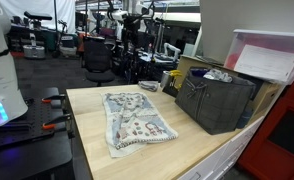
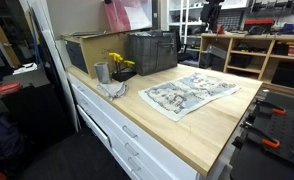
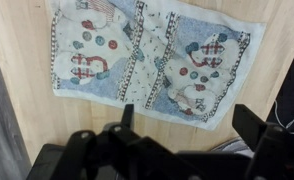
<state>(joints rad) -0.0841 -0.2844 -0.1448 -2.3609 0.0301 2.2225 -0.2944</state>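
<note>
in the wrist view the gripper (image 3: 187, 118) comes in from the 6 o'clock edge and looks straight down on the table (image 3: 17, 110), so the wrist points downward; part of the white arm shows at the left edge of an exterior view. its two dark fingers (image 3: 127, 112) stand far from each other, one near 7 o'clock and one near 4 o'clock of this view. nothing is between them: the jaws are spread wide and hold nothing. the gripper hangs above the towel (image 3: 147, 58) and is apart from it; the towel fills the 12 o'clock part of the wrist view. in both exterior views the towel (image 1: 137, 120) (image 2: 192, 93) is spread flat near the middle of the light wooden table, with some soft wrinkles. it is a pale cream cloth. blue-grey dotted bands divide it into panels, and the panels carry red striped shapes and small red and blue figures. the marks inside the bands are too blurred to read as letters. in an exterior view a dark grey fabric bag (image 1: 215, 100) stands on the table at 3 o'clock from the towel, near it but not touching. behind the bag is a pale box (image 1: 272, 55) with a pink edge, and its front is too small to read. in an exterior view yellow objects (image 2: 119, 63) and a metal cup (image 2: 101, 72) stand at 9 o'clock from the towel, well apart from it.
</note>
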